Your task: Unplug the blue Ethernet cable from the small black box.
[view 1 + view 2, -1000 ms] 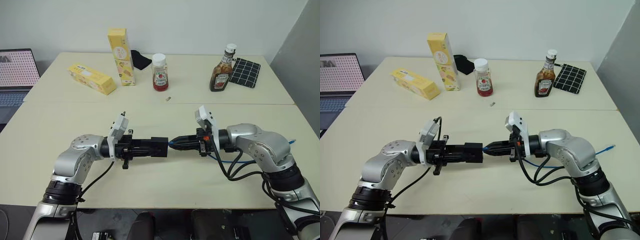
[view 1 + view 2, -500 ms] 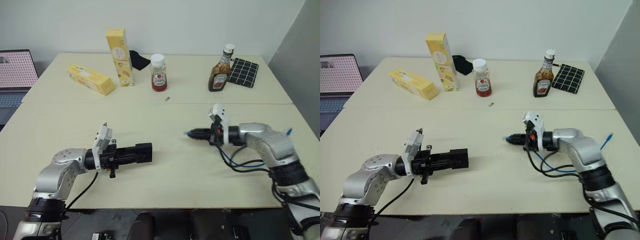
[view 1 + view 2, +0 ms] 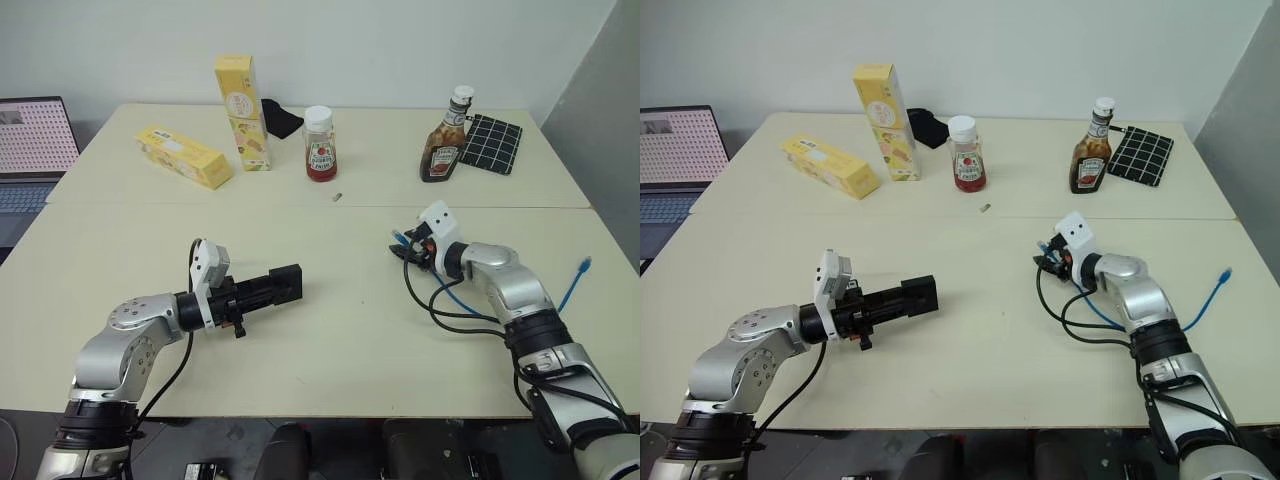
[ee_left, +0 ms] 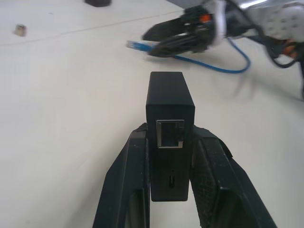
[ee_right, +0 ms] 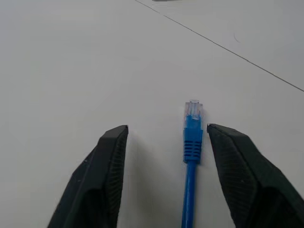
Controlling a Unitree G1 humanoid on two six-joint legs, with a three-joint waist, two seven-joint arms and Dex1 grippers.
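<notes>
My left gripper (image 3: 262, 291) is shut on the small black box (image 3: 286, 283), holding it just above the table at the near left. In the left wrist view the box (image 4: 170, 99) sits clamped between the two fingers, its port facing the camera and empty. The blue Ethernet cable (image 3: 456, 300) lies loose on the table at the right, with its far plug (image 3: 584, 265) near the table's edge. My right gripper (image 5: 166, 133) is open, and the cable's other plug (image 5: 192, 118) lies on the table between its fingers, close to one finger.
Along the far side stand two yellow cartons (image 3: 242, 110), a red-labelled jar (image 3: 320, 145), a sauce bottle (image 3: 443, 140) and a black cloth with white grid lines (image 3: 490, 143). A laptop (image 3: 32, 150) sits at the far left. A tiny object (image 3: 338, 197) lies mid-table.
The plug was in the box with both grippers close together. The arms have pulled apart, the plug is out of the box, and the right gripper has opened and let the plug go.
</notes>
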